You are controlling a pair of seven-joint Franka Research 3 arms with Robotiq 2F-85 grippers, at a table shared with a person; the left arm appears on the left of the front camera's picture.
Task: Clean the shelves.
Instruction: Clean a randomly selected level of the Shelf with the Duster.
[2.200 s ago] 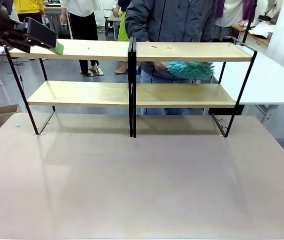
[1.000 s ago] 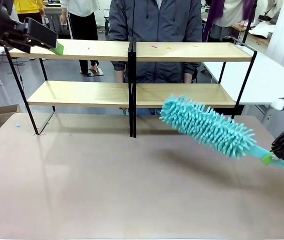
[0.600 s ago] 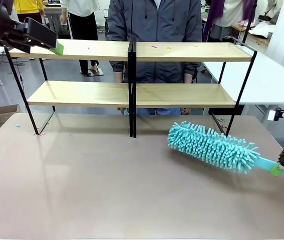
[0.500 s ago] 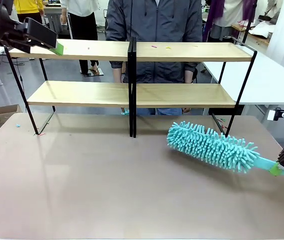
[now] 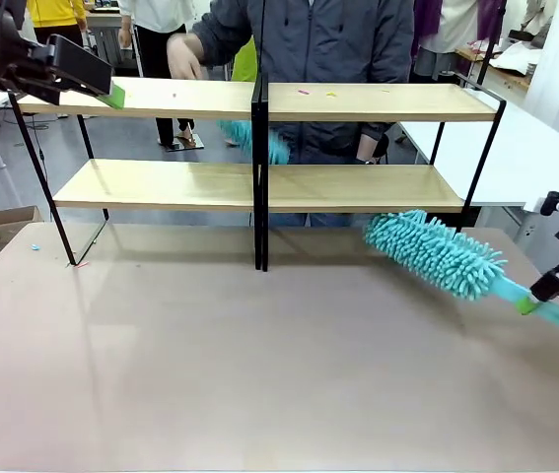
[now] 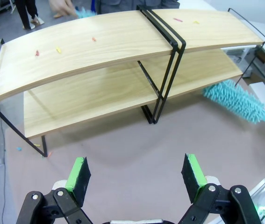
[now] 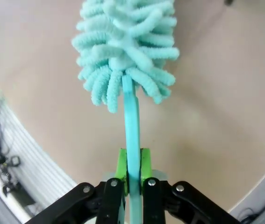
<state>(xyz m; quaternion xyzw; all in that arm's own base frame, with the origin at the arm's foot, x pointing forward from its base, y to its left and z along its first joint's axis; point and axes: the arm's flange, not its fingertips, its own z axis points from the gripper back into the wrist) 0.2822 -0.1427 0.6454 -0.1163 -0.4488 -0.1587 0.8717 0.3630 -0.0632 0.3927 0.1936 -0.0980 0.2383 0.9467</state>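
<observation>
We have moved the fluffy teal duster (image 5: 435,253), clamped in our right gripper (image 5: 527,304), toward the lower board of the black-framed light-wood shelves (image 5: 161,184) for wiping, while our left gripper (image 6: 137,175) stands with its fingers apart.

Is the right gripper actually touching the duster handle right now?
Touching. The right wrist view shows the right gripper with both green pads pressed flat against the teal duster handle, no gap on either side.

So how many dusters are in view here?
2. One duster is held by its handle in the right hand, above the table by the shelves' right end. The other, blurred, is with the person behind the shelves.
</observation>
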